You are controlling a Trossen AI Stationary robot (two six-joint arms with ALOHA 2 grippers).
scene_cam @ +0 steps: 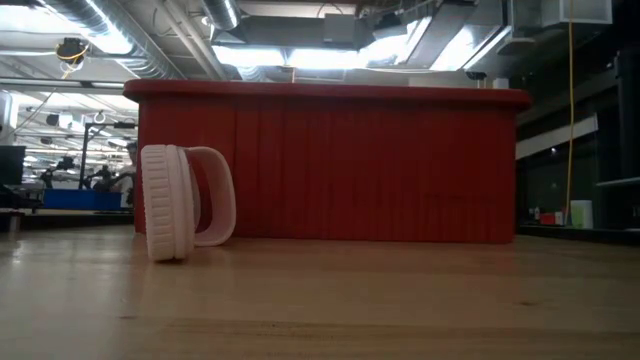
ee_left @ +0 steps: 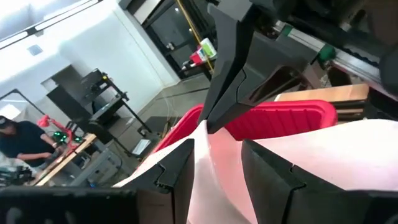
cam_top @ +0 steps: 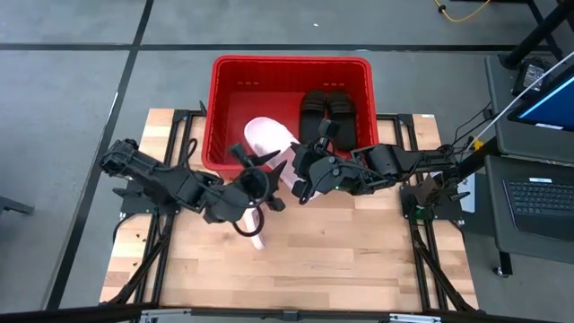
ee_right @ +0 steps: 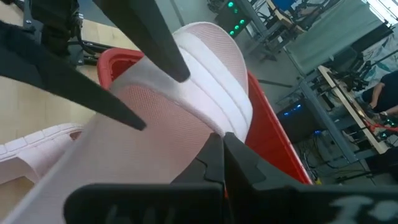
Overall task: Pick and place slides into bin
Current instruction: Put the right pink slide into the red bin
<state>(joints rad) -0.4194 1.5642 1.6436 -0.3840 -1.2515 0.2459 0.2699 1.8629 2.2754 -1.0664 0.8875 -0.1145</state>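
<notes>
From where I stand, no lettering, brand mark, number or sign is legible anywhere. The red bin (cam_top: 291,65) in the upper middle of the frame shows plain walls. The laptop screen (cam_top: 549,97) at the right edge shows only a blur.

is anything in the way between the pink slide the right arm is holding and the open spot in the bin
Nothing visible blocks it. The pink slide, gripped by the right gripper, already hangs over the near rim of the bin. The bin's left half is bare; the black slides lie to the right. Another pink slide stands on the table, outside the bin.
</notes>
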